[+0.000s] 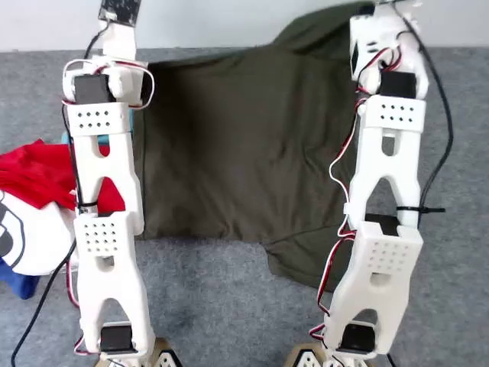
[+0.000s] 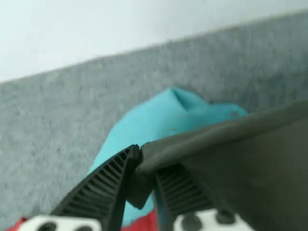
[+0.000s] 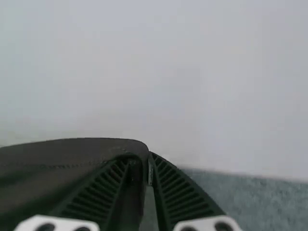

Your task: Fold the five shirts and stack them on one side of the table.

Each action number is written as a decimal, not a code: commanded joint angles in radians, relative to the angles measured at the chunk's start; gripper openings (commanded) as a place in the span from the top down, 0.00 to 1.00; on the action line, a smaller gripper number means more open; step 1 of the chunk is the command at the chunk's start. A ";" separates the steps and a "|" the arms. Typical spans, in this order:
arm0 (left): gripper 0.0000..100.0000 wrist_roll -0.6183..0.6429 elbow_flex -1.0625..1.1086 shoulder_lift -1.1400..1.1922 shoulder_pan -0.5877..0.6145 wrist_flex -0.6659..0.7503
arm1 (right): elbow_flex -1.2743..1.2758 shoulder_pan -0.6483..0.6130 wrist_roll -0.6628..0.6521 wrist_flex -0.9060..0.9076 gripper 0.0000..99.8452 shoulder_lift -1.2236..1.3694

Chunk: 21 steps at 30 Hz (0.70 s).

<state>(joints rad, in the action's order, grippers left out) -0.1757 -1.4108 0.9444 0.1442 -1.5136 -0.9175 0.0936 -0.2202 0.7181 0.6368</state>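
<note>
Left claw (image 2: 140, 161) and right claw (image 3: 147, 166) each pinch tight on the far edge of the olive shirt (image 1: 244, 145).

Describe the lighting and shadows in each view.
High view: soft, even light, no glare; a faint shadow darkens the green shirt beside the left arm. Left wrist view: the left pincer grips the shirt's shaded edge, the turquoise shirt brightly lit. Right wrist view: right pincer and shirt dark against a pale wall.

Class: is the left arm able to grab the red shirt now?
Probably not: the left gripper is shut on the green shirt, though the red shirt lies close beside that arm.
</note>
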 commanded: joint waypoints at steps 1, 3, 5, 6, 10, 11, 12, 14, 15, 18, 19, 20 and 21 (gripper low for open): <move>0.98 -0.017 -0.050 -0.014 0.009 -0.109 | -0.011 0.013 -0.057 0.174 0.99 -0.030; 0.98 -0.017 -0.050 -0.014 0.011 -0.186 | -0.011 0.008 -0.087 0.309 0.99 -0.058; 0.98 -0.015 -0.042 -0.014 0.017 -0.249 | -0.011 0.001 -0.101 0.443 0.99 -0.085; 0.98 -0.012 -0.035 -0.014 0.023 -0.245 | -0.011 -0.001 -0.106 0.503 0.99 -0.102; 0.98 -0.009 0.008 -0.046 0.034 -0.245 | -0.011 -0.005 -0.124 0.734 0.99 -0.189; 0.98 -0.009 0.044 -0.074 0.029 -0.245 | -0.011 -0.005 -0.137 0.788 0.99 -0.216; 0.98 -0.009 0.088 -0.110 0.028 -0.245 | -0.011 -0.004 -0.147 0.843 0.99 -0.242; 0.98 -0.009 0.220 -0.199 0.021 -0.245 | -0.006 -0.004 -0.173 0.943 0.99 -0.288; 0.98 -0.009 0.305 -0.250 0.017 -0.245 | -0.006 -0.004 -0.183 0.990 0.99 -0.305; 0.98 -0.018 0.591 -0.397 0.009 -0.242 | -0.003 -0.001 -0.190 1.081 0.99 -0.328; 0.98 -0.025 0.679 -0.436 0.009 -0.242 | 0.000 0.002 -0.187 1.079 0.99 -0.331; 0.98 -0.043 0.765 -0.476 0.009 -0.241 | 0.011 0.004 -0.186 1.079 0.99 -0.334; 0.98 -0.064 0.843 -0.508 0.012 -0.241 | 0.041 0.001 -0.186 1.079 0.99 -0.341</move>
<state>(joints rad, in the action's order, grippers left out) -0.1910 -0.7986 0.5900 0.1611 -1.7346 -0.9053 0.0936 -0.3966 1.7538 0.3621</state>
